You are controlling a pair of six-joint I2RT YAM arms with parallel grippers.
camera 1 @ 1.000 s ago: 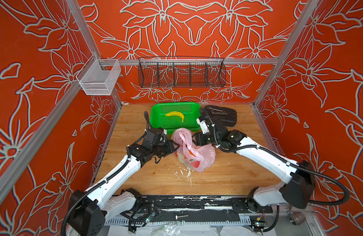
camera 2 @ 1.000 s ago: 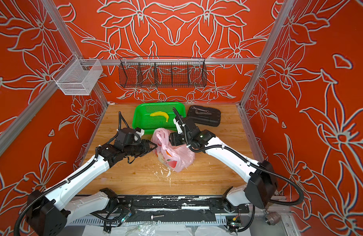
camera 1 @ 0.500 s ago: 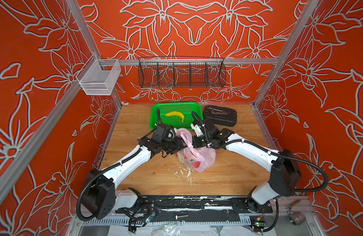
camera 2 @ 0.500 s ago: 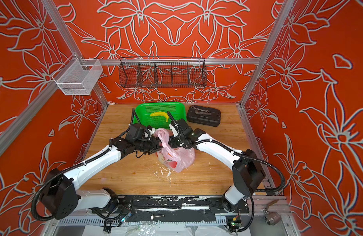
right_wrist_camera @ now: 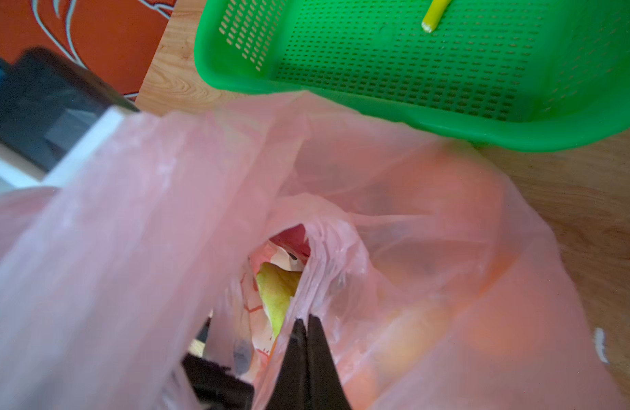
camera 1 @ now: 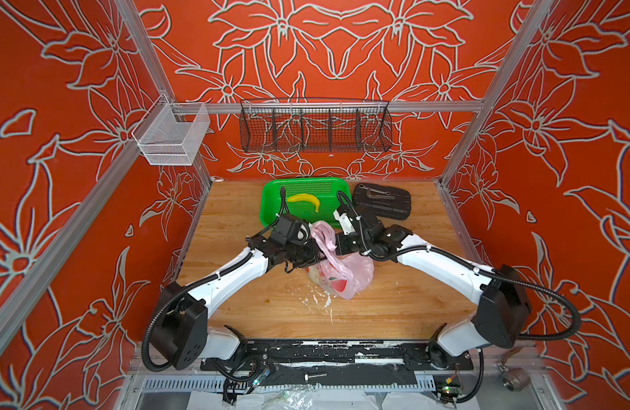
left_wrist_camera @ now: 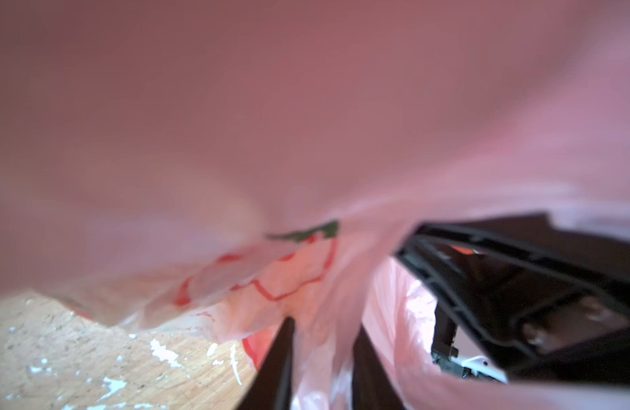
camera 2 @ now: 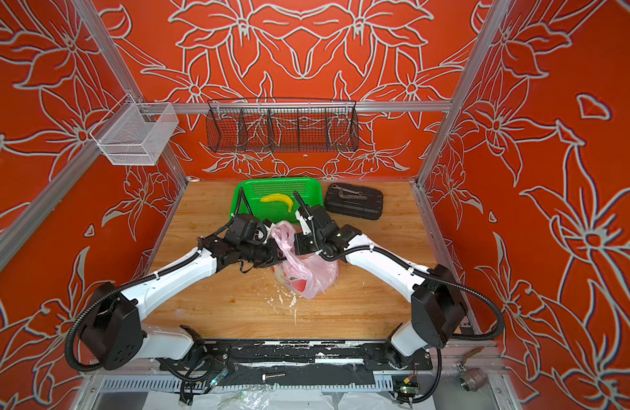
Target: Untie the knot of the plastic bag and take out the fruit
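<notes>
The pale-pink plastic bag [camera 1: 345, 273] [camera 2: 311, 278] lies mid-table, its bunched handle ears [camera 1: 322, 232] rising between both grippers. I cannot make out the knot. My left gripper [camera 1: 315, 253] [left_wrist_camera: 324, 337] is open around a fold of bag plastic from the left. My right gripper [camera 1: 336, 245] [right_wrist_camera: 306, 323] is pinched shut on the rim of the bag's mouth. Through that gap shows a yellow-green fruit [right_wrist_camera: 278, 294]; orange fruit [right_wrist_camera: 430, 319] glows through the film. Pink plastic covers most of the left wrist view.
The green basket [camera 1: 271, 206] [right_wrist_camera: 448, 124] with a yellow banana [camera 1: 306, 200] stands right behind the bag. A black tool case [camera 1: 382, 204] lies at the back right. White flecks [camera 1: 317, 300] dot the wood in front. Wire baskets [camera 1: 315, 126] hang on the back wall.
Both grippers have moved in on the bag's top but only the right has shut on its plastic. The left arm came in from the left; the handle ears now stand pulled up between them.
</notes>
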